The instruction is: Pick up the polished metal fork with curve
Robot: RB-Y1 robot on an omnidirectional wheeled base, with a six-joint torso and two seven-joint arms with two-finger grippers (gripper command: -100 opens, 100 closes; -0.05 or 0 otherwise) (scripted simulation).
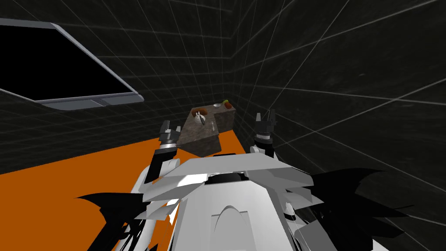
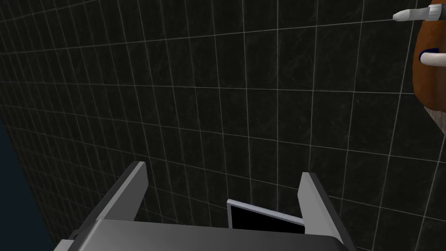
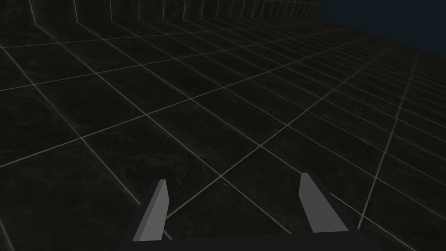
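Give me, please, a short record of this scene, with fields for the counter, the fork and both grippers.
counter: stone-look block ahead of me, standing on an orange floor
fork: thin pale piece lying on the counter top; too small to read its shape
also on the counter: brown and white thing, small pale dish, red and green thing
left gripper: open, empty, raised by the counter's left corner
right gripper: open, empty, raised to the counter's right
progress: fork not yet grasped

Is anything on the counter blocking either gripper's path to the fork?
Nothing visible does. The thin light fork lies on bare counter between the left gripper and right gripper; the brown and white item sits farther back, off both lines.
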